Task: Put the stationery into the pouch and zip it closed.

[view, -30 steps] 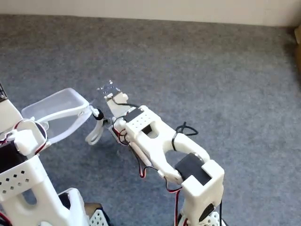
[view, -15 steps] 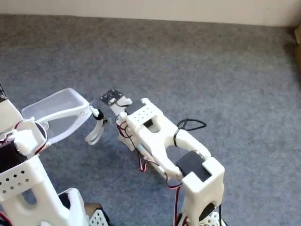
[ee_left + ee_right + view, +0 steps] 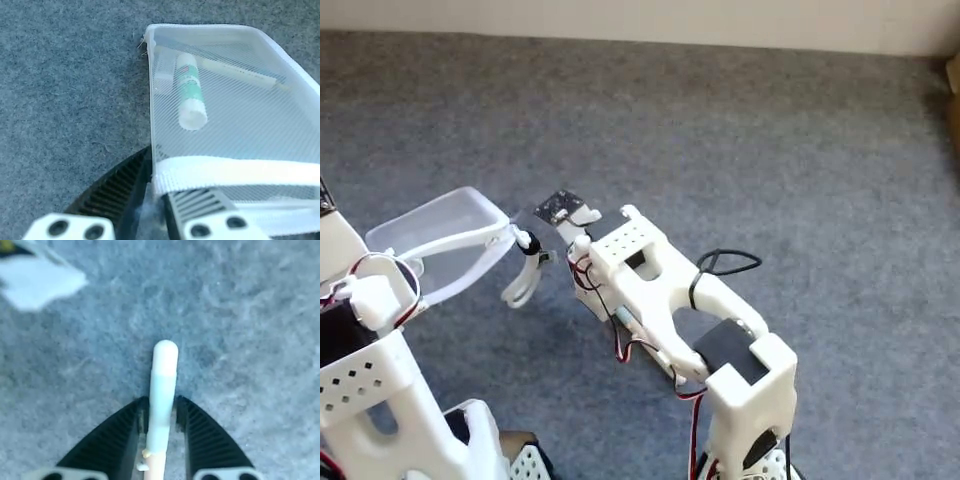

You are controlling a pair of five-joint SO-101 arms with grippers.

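Two arms work over the grey carpet [image 3: 770, 130], with one pouch and four pieces of stationery that can be counted.

The left arm [image 3: 370, 340] rises from the lower left of the high view. Its gripper [image 3: 155, 175] is clamped on the white zip band of the pouch [image 3: 450, 235]. The clear mesh pouch sits at the centre left of that frame, with its long axis running roughly left to right.

Three pieces lie inside the pouch [image 3: 225, 115]:
- a green and white glue stick [image 3: 189, 92]
- a small clear piece [image 3: 164, 75] just beside the glue stick (too faint to name)
- a long thin white stick [image 3: 235, 72], which lies at an angle to the glue stick

The right arm [image 3: 660, 290] comes up from the bottom centre of the high view and stretches toward the upper left. Its wrist ends just right of the pouch.

The right gripper [image 3: 161, 401] is closing on the fourth piece, a pale pen [image 3: 164, 375], between both fingers. The pen's long axis follows the gripper's own line. Its rounded tip points straight away from the fingers, out over the carpet.
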